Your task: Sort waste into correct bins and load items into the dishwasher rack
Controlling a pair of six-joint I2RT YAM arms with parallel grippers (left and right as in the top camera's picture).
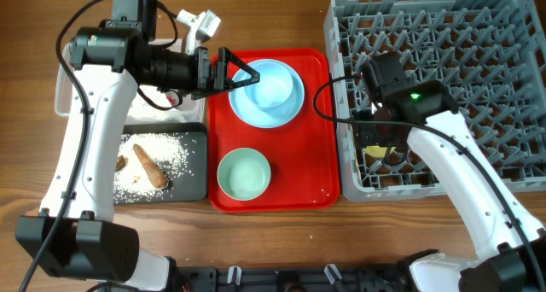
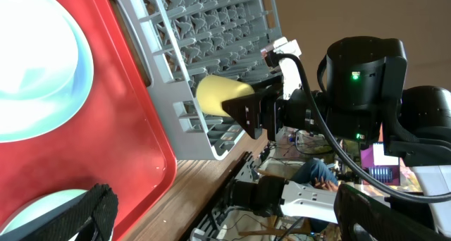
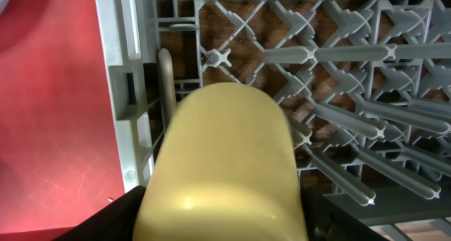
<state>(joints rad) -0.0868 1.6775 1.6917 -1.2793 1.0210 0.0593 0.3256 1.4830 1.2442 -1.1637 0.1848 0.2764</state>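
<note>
The small yellow cup [image 3: 225, 163] lies on its side between the fingers of my right gripper [image 3: 222, 216], which is opening. It hangs over the front left corner of the grey dishwasher rack [image 1: 478, 36], just above the pegs; from overhead the cup [image 1: 375, 153] peeks out under the arm. My left gripper [image 1: 243, 74] stands wide open over the left rim of the light blue bowl [image 1: 271, 91], holding nothing. A mint-green bowl [image 1: 244, 174] sits on the red tray [image 1: 316, 185]. Rice [image 1: 166, 147] and the brown carrot piece [image 1: 150, 166] lie in the black tray [image 1: 194, 188].
The clear tub [image 1: 64, 96] stands at the far left, mostly hidden under my left arm. The red tray fills the middle between the bins and the rack. In the left wrist view the rack wall [image 2: 176, 93] rises right beside the tray edge [image 2: 158, 163].
</note>
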